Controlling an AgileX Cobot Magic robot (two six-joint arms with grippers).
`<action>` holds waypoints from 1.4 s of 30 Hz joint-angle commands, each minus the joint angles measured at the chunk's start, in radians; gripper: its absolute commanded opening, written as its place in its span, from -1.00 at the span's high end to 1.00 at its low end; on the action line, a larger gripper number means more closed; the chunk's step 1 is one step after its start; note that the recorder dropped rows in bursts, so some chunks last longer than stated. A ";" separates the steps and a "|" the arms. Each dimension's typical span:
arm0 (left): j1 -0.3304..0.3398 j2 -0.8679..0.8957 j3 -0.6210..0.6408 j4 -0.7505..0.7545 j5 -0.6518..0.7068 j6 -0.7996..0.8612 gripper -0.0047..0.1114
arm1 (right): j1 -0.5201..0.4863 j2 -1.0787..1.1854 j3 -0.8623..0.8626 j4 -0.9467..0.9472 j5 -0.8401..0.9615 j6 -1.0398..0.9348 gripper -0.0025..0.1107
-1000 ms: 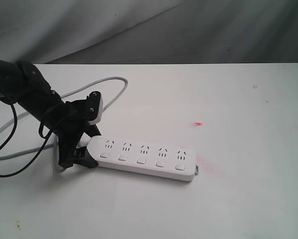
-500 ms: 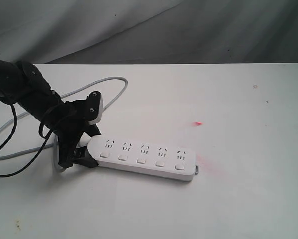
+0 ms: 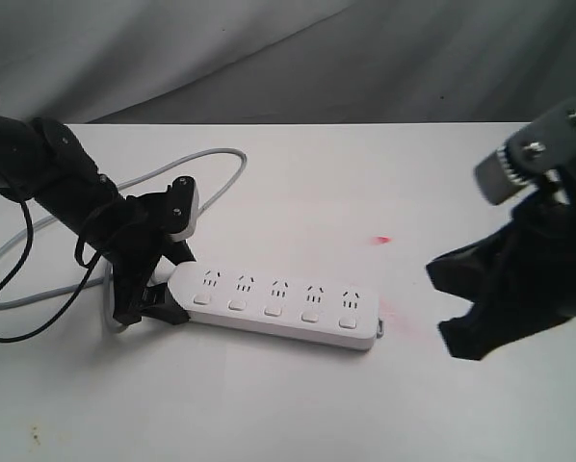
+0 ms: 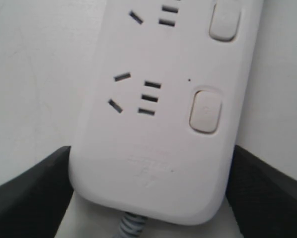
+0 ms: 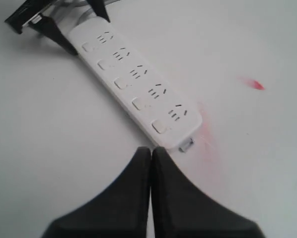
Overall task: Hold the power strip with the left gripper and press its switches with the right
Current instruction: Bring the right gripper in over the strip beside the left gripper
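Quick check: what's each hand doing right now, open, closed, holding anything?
Left hand: closed on the cord end of the power strip.
Right hand: closed, holding nothing, not touching the strip.

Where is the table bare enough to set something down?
Free: the table behind the power strip up to the backdrop, and the stretch in front of it. Crowded: the strip's left end, with the left gripper and looped cord; the right gripper hangs past its right end.
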 commanded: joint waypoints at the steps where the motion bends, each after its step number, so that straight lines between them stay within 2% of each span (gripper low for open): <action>1: -0.005 0.003 -0.004 -0.010 -0.009 -0.008 -0.34 | 0.018 0.201 -0.124 0.129 -0.036 -0.234 0.96; 8: -0.005 0.003 -0.004 -0.010 -0.009 -0.008 -0.34 | 0.041 0.469 -0.410 0.302 0.047 -0.528 0.96; 13: -0.005 0.003 -0.004 -0.010 -0.009 -0.008 -0.34 | 0.080 0.585 -0.500 0.417 0.048 -0.678 0.96; 19: -0.005 0.003 -0.004 -0.010 -0.009 -0.008 -0.34 | 0.123 0.667 -0.507 0.468 0.038 -0.746 0.96; 24: -0.005 0.003 -0.004 -0.010 -0.009 -0.006 -0.34 | 0.136 0.723 -0.507 0.567 0.025 -0.888 0.96; 30: -0.005 0.003 -0.004 -0.010 -0.009 -0.006 -0.34 | 0.136 0.792 -0.507 0.629 -0.094 -1.008 0.96; 34: -0.005 0.003 -0.004 -0.010 -0.009 -0.006 -0.34 | 0.136 0.861 -0.507 0.751 -0.151 -1.159 0.96; 42: -0.005 0.003 -0.004 -0.010 -0.009 -0.008 -0.34 | 0.165 0.891 -0.507 0.803 -0.181 -1.198 0.96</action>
